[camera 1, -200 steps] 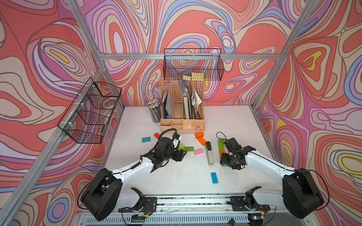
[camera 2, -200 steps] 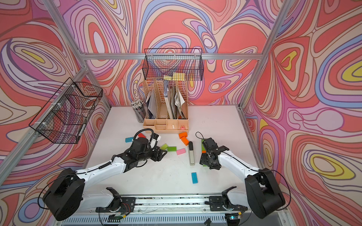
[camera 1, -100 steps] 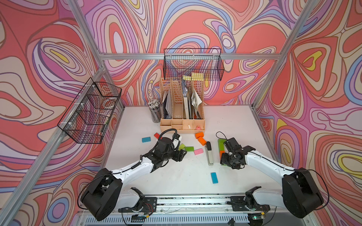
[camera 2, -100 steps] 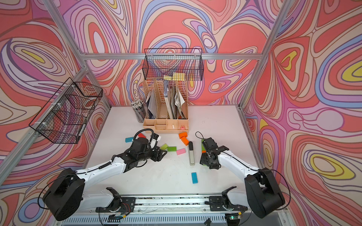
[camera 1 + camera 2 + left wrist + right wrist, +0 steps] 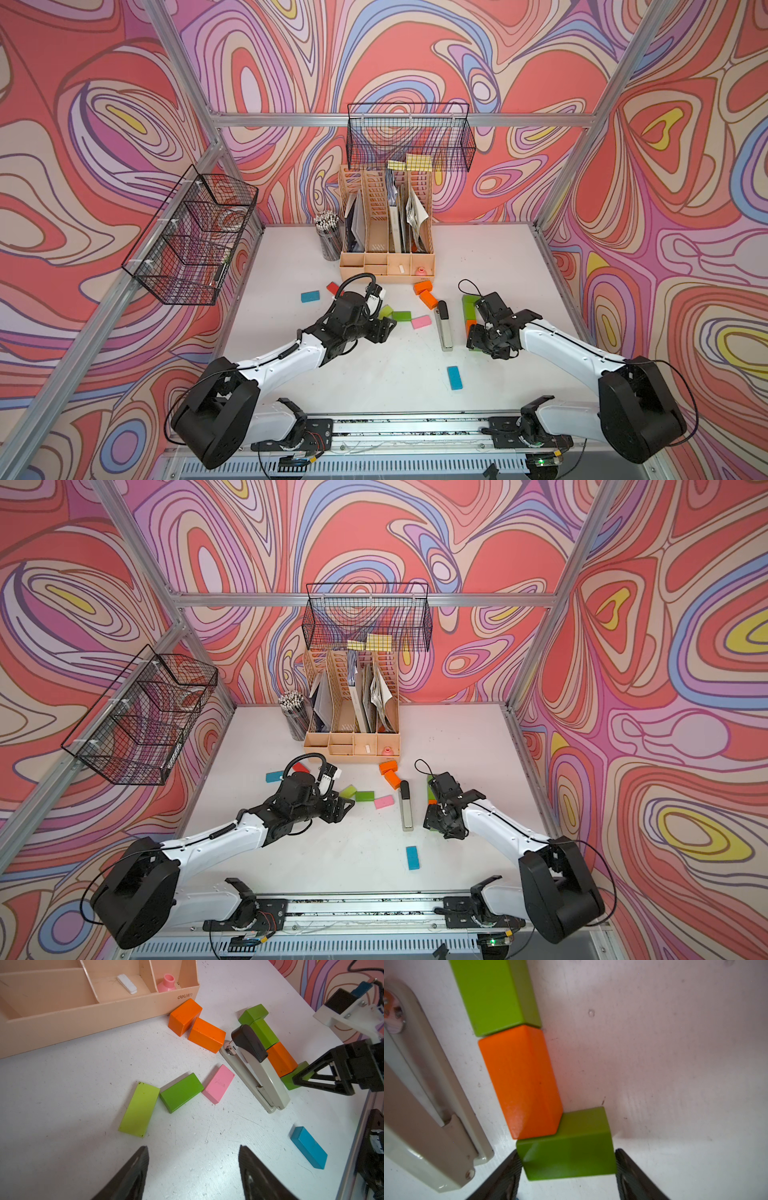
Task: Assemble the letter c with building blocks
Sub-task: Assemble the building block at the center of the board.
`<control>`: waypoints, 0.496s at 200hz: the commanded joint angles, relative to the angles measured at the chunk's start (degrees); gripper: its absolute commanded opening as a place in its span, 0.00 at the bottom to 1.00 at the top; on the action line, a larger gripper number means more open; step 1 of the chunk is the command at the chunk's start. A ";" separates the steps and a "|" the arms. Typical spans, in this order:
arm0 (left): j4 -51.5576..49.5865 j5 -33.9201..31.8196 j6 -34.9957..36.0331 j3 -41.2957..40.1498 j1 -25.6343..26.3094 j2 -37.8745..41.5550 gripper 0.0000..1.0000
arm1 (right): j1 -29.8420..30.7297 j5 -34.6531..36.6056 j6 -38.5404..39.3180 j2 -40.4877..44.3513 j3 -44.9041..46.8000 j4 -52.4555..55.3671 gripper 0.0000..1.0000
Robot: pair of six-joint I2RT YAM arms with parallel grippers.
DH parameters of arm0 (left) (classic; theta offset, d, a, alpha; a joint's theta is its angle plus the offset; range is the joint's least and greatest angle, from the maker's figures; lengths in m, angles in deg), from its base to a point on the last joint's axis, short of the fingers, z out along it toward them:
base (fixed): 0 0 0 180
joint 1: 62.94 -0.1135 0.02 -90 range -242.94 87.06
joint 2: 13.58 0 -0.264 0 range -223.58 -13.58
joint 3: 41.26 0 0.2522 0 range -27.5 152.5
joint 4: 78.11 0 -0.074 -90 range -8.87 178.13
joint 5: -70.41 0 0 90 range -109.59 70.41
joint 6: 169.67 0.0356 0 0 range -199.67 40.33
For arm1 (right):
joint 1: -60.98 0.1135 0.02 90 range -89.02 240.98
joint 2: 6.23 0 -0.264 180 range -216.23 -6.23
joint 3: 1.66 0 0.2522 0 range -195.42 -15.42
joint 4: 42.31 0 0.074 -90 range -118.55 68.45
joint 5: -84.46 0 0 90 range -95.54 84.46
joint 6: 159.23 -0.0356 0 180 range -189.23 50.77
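Note:
A row of blocks stands right of the stapler: a green block crosswise at the far end, then a green block and an orange block (image 5: 521,1084) joined end to end. A further green block (image 5: 566,1157) lies crosswise at the orange block's near end, touching it. My right gripper (image 5: 566,1167) is shut on this green block, one pad at each short end. My left gripper (image 5: 193,1151) hovers open over bare table, just short of a lime block (image 5: 139,1109). Beside the lime block lie a green block (image 5: 181,1092) and a pink block (image 5: 218,1083).
A stapler (image 5: 255,1068) lies close along the row. Two orange blocks (image 5: 206,1034) sit by the beige desk organizer (image 5: 104,1009). A blue block (image 5: 454,377) lies near the front; another blue block (image 5: 310,296) and a red block (image 5: 332,287) lie left. A pencil cup (image 5: 330,239) stands behind.

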 commanded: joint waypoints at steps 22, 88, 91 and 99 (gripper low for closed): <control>0.94 -0.57 0.93 -0.26 0.28 0.26 0.71 | 0.25 0.92 -0.47 0.59 0.25 -1.19 0.73; 0.94 -0.62 1.02 -0.20 0.30 0.08 0.71 | 0.22 1.84 -0.50 0.64 -0.04 -0.59 0.72; 0.94 -0.61 0.97 -0.21 0.25 0.00 0.71 | 0.28 1.88 -0.50 0.65 -0.09 -0.56 0.72; 0.94 -0.61 1.02 -0.16 0.28 -0.01 0.71 | 0.32 2.01 -0.45 0.65 -0.19 -0.60 0.73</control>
